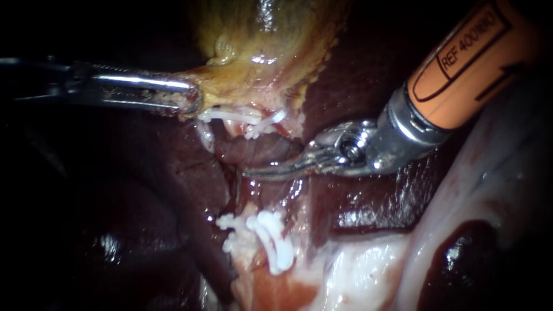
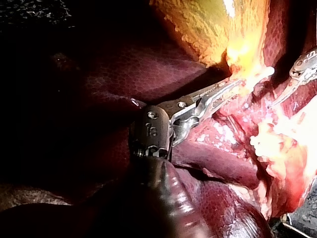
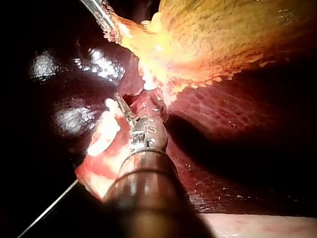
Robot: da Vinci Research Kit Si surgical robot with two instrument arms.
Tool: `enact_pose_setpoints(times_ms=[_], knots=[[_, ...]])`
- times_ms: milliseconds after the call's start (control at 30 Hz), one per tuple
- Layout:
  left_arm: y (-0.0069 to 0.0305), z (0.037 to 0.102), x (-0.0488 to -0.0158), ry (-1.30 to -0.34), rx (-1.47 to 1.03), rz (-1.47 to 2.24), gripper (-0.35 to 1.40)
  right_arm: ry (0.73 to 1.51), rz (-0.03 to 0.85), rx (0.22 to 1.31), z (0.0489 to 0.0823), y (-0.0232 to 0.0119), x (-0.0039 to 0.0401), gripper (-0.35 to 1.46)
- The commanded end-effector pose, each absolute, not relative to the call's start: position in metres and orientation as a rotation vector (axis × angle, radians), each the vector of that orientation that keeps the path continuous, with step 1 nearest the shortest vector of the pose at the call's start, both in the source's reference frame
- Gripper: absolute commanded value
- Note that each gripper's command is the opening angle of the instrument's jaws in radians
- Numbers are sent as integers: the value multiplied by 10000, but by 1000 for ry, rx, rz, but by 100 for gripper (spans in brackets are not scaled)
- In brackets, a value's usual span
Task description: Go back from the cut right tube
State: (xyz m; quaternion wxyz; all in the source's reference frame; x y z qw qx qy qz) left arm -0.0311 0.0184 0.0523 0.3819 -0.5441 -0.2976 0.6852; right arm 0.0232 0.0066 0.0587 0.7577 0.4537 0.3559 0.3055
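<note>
My left instrument [image 1: 193, 99] comes in from the left, its jaws shut on the yellowish neck of the gallbladder [image 1: 259, 52] and holding it up. Just below that grip, white clips [image 1: 245, 119] sit on the upper tube stump. More white clips [image 1: 271, 239] sit on the lower stump, and an open gap separates the two ends. My right instrument [image 1: 253, 171], on an orange shaft from the upper right, lies in that gap with its curved jaws shut, holding nothing. The left wrist view shows the left jaws [image 2: 233, 87] closed on yellow tissue.
Dark red liver [image 1: 368, 196] surrounds the field on both sides. Pale whitish tissue [image 1: 489, 190] runs along the lower right. In the right wrist view the gallbladder [image 3: 223, 39] hangs over my right instrument [image 3: 121, 105], with the liver beside it.
</note>
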Motion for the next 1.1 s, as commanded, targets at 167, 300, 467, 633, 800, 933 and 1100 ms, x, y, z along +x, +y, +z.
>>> enact_pose_setpoints(times_ms=[167,300,467,633,800,933,1100], knots=[[184,523,-311,-760,-1388,1748,-35,805,665,998,591,55,238,114],[184,523,-311,-760,-1388,1748,-35,808,651,991,600,45,245,141],[184,522,-310,-760,-1388,1748,-35,852,590,879,605,44,241,143],[184,523,-310,-760,-1388,1748,-35,810,432,694,600,56,225,143],[184,523,-309,-761,-1389,1748,-35,754,286,523,588,68,201,143],[184,523,-308,-761,-1389,1748,-35,743,227,464,577,72,177,143],[184,523,-308,-761,-1389,1749,-35,748,214,421,568,67,144,143]])
